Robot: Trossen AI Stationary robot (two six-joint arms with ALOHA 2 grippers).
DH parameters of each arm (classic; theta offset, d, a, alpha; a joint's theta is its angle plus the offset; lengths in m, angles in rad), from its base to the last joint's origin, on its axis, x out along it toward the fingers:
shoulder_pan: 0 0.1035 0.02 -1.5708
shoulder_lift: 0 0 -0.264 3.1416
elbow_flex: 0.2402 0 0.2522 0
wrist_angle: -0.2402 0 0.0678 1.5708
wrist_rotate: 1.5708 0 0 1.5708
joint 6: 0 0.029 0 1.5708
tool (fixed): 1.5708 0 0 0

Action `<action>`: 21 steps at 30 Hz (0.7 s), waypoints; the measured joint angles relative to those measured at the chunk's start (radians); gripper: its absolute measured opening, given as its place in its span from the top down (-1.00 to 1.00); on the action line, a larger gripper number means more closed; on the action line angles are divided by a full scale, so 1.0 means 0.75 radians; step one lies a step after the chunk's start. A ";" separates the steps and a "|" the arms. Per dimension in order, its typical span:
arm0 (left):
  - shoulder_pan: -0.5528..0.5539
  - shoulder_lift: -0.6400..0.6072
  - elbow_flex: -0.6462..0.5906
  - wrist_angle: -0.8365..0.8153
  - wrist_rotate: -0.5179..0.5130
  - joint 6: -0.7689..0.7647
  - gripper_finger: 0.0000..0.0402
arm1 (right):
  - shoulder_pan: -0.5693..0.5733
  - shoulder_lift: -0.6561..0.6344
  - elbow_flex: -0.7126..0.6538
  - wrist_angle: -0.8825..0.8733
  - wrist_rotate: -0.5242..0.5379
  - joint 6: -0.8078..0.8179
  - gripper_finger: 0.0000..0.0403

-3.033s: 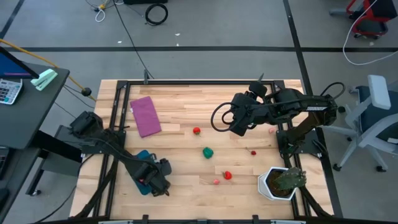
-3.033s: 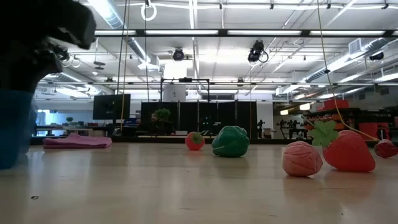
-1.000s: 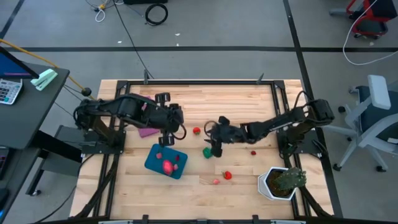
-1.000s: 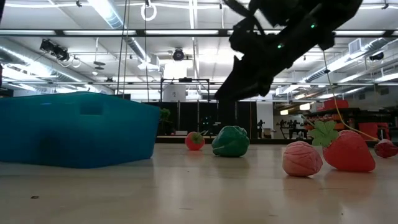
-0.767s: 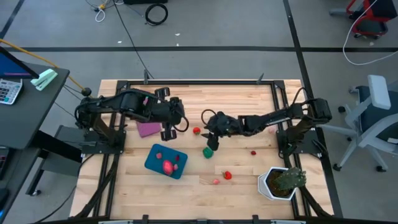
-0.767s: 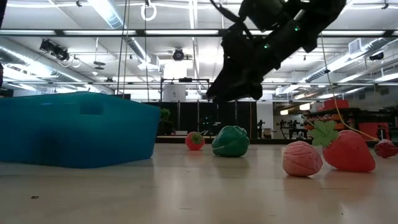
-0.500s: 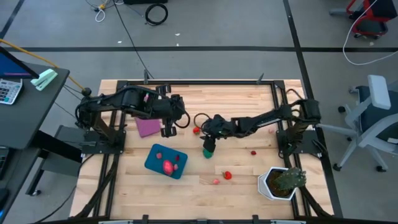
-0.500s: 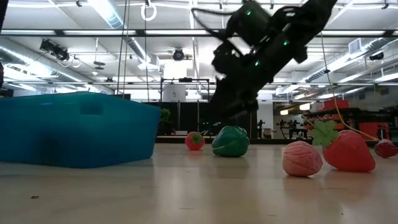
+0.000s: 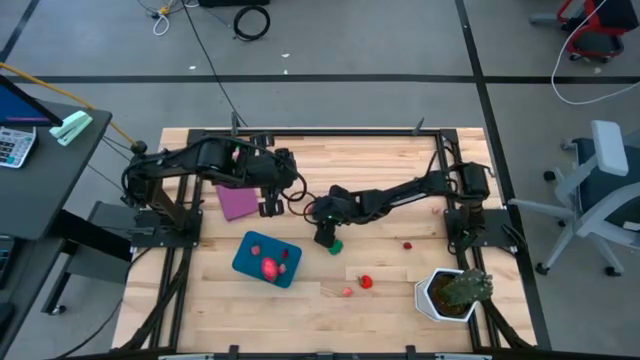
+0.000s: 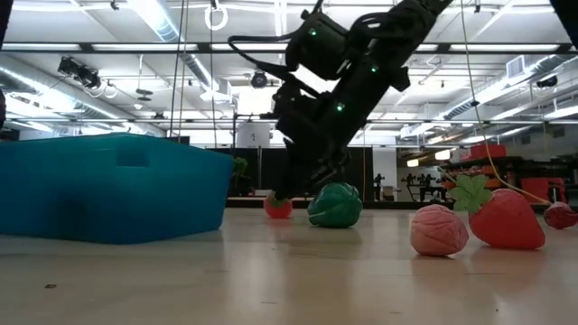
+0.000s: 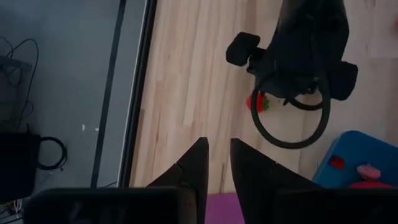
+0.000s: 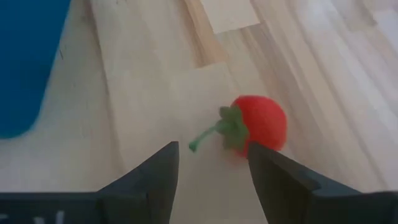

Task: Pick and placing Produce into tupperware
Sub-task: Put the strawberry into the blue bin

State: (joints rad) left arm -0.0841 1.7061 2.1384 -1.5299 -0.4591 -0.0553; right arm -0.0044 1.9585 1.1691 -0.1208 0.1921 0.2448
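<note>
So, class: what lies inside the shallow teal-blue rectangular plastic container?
In the teal-blue container, the high view shows a larger pink-red toy fruit and smaller red pieces. In the low view its wall hides them all.

From the high view we look straight down on the whole wooden table (image 9: 300, 290), far enough off to take in the floor around it. From the low view we sit at table-top height and look level across the boards into the room, with the blue container (image 10: 108, 185) close at 9 o'clock. From the left wrist view we look down past that arm's fingers (image 11: 189, 165) at the table edge and floor. From the right wrist view we are very near the boards. We find the small red fruit (image 12: 261, 123) in all four views (image 10: 278, 207) (image 11: 257, 102), and the container in the high view too (image 9: 245, 262).
</note>
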 joint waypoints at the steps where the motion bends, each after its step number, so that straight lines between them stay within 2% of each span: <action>1: 0.000 0.000 0.000 -0.002 0.000 0.000 0.65 | 0.005 0.000 0.007 -0.027 0.040 -0.026 0.01; 3: 0.001 0.000 0.000 -0.009 0.000 -0.003 0.66 | 0.004 -0.001 0.025 -0.033 0.083 -0.049 0.01; 10: 0.000 0.000 -0.001 -0.014 0.000 -0.014 0.64 | 0.000 -0.008 0.023 -0.082 0.080 -0.058 0.08; 16: 0.000 0.000 -0.001 -0.014 0.000 -0.015 0.66 | 0.002 -0.012 0.023 -0.090 0.082 -0.362 0.11; 21: 0.000 0.000 -0.001 -0.014 0.000 -0.016 0.68 | 0.002 -0.033 0.023 -0.123 0.083 -0.556 0.05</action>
State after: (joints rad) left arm -0.0841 1.7061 2.1376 -1.5402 -0.4591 -0.0669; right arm -0.0032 1.9335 1.1866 -0.2132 0.2544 -0.1720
